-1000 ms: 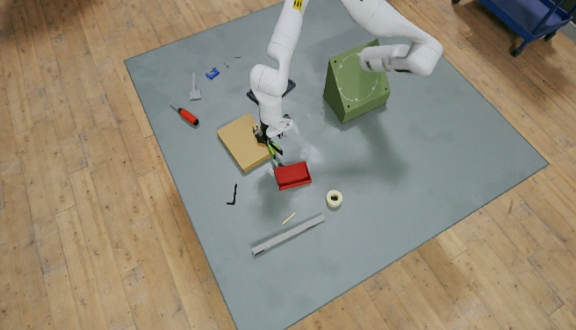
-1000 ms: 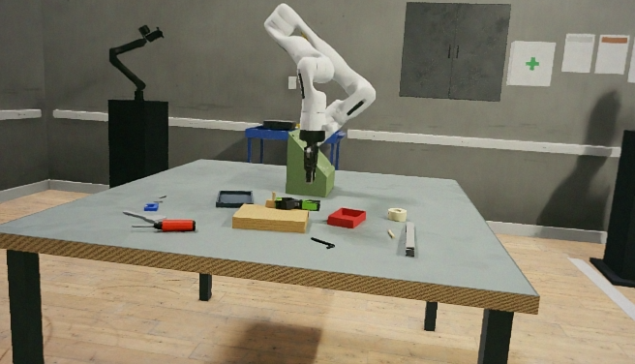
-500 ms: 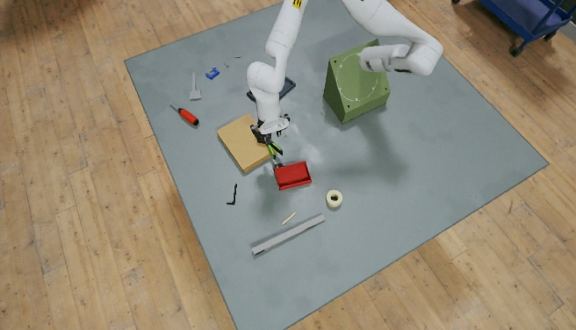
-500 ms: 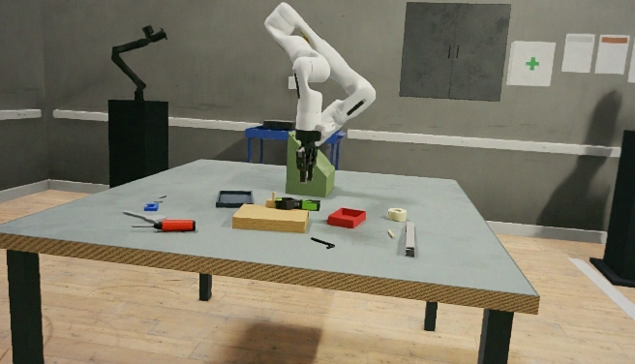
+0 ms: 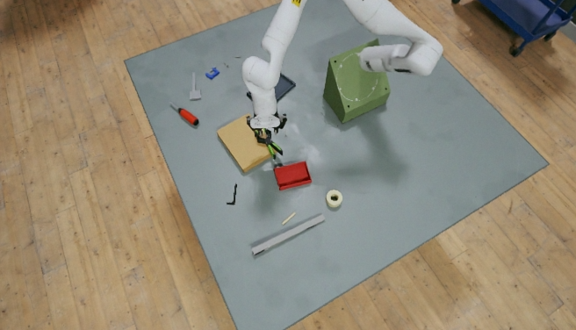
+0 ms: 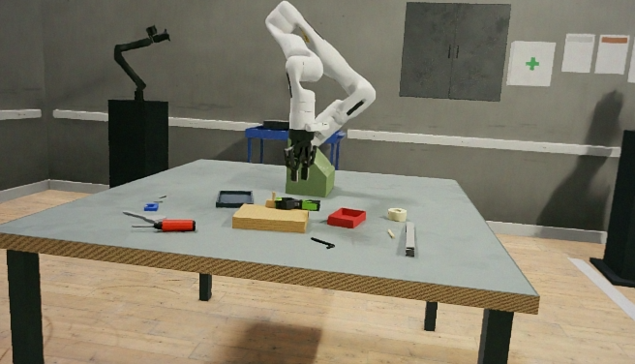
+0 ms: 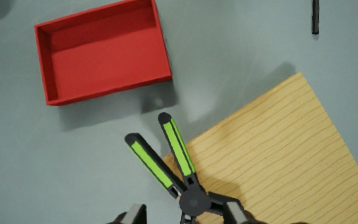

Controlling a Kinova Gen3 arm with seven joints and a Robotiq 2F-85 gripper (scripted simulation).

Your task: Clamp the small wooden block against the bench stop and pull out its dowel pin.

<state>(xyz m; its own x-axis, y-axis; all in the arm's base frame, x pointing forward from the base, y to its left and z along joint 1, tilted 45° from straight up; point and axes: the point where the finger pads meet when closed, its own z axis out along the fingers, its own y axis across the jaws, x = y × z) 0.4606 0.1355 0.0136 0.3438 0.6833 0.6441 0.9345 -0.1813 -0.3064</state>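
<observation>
Open pincer (image 5: 269,139) (image 6: 299,179) (image 7: 185,215), raised (empty), above spring clamp (image 5: 269,142) (image 6: 296,203) (image 7: 194,200)

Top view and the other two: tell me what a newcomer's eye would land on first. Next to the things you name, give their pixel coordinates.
Probably the big white jointed arm (image 5: 281,27) (image 6: 334,64), reaching down over the grey-blue table top (image 5: 439,154) (image 6: 160,267). Next, likely the green slant-faced block (image 5: 357,80) (image 6: 310,180) behind the work area in the exterior view, and the bright red open tray (image 5: 292,175) (image 6: 347,218) (image 7: 105,55), just beyond the lime-and-black clamp handles (image 5: 275,147) (image 6: 311,204) (image 7: 177,145) in the wrist view.
</observation>
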